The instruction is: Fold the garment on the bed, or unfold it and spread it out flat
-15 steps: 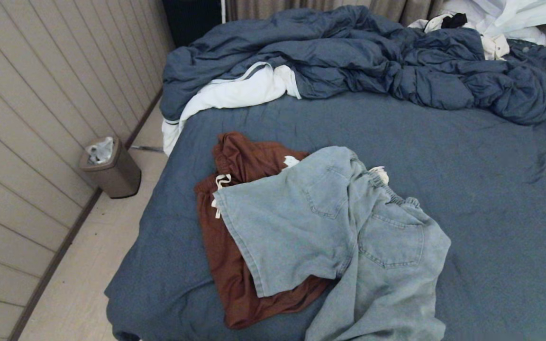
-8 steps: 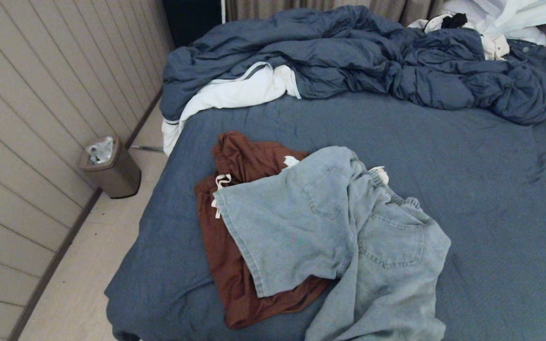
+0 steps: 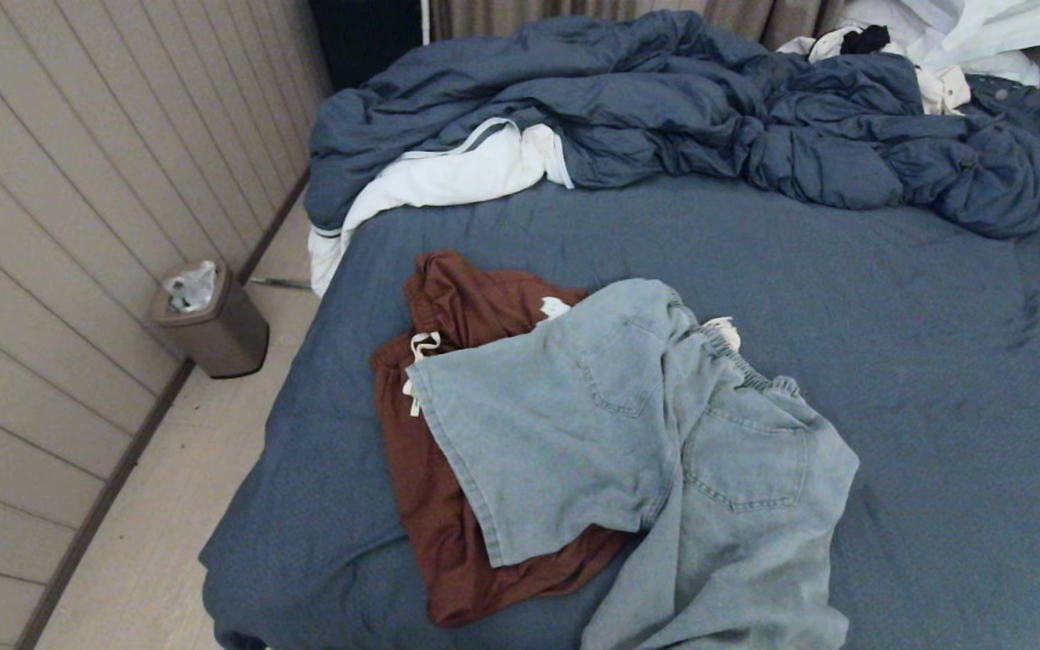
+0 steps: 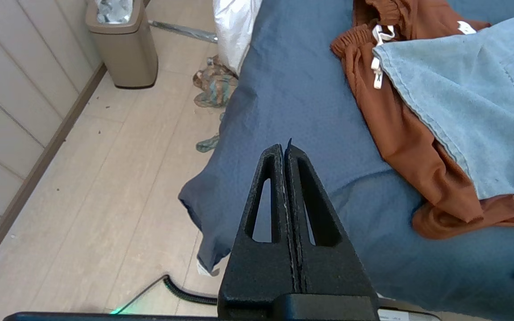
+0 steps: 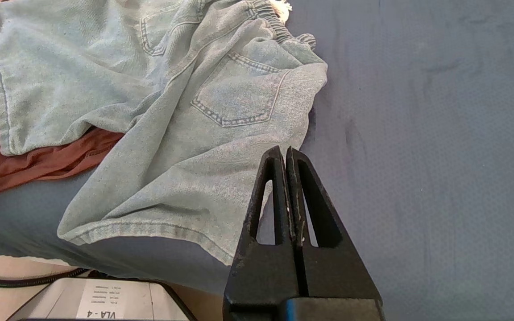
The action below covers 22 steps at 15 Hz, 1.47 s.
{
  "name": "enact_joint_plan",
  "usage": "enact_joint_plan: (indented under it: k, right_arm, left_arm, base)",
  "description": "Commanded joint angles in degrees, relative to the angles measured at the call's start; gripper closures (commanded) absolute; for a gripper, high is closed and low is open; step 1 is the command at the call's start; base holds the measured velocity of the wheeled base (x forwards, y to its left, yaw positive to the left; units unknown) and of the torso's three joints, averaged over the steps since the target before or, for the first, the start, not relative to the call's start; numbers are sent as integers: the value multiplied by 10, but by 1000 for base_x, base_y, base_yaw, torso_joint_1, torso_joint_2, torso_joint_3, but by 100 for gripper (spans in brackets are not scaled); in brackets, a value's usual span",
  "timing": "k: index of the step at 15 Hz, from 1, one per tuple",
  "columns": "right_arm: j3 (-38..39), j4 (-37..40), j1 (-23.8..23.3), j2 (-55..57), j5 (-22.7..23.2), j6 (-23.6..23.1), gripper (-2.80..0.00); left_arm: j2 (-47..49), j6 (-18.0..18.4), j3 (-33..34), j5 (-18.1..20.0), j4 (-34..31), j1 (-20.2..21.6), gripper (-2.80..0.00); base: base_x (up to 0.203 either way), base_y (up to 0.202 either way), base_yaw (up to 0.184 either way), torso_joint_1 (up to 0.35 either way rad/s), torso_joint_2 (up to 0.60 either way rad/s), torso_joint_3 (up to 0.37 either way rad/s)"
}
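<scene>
- Nothing has moved since a second ago: the denim shorts lie crumpled on the bed, draped over the brown shorts.
- Head view alone shows the duvet heaped at the far end, white lining spilling out, and no arm at all.
- Left gripper, seen only from its wrist camera, hangs over the bed's near corner, fingers pressed together, empty.
- That view also catches a bin and a rag on the floor.
- Right gripper is clenched too, holding nothing, above the sheet just beside the denim hem.
</scene>
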<state>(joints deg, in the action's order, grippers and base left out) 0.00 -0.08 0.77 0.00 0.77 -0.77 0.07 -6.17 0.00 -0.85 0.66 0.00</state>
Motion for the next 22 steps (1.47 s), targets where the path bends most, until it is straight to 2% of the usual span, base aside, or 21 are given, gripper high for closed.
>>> enact_joint_plan:
  k: [1, 22]
  right_arm:
    - [0, 0, 0, 0, 0, 0, 0]
    - [0, 0, 0, 0, 0, 0, 0]
  left_arm:
    - [0, -1, 0, 0, 0, 0, 0]
    - [0, 0, 0, 0, 0, 0, 0]
  base:
    - [0, 0, 0, 0, 0, 0]
    - [0, 0, 0, 0, 0, 0]
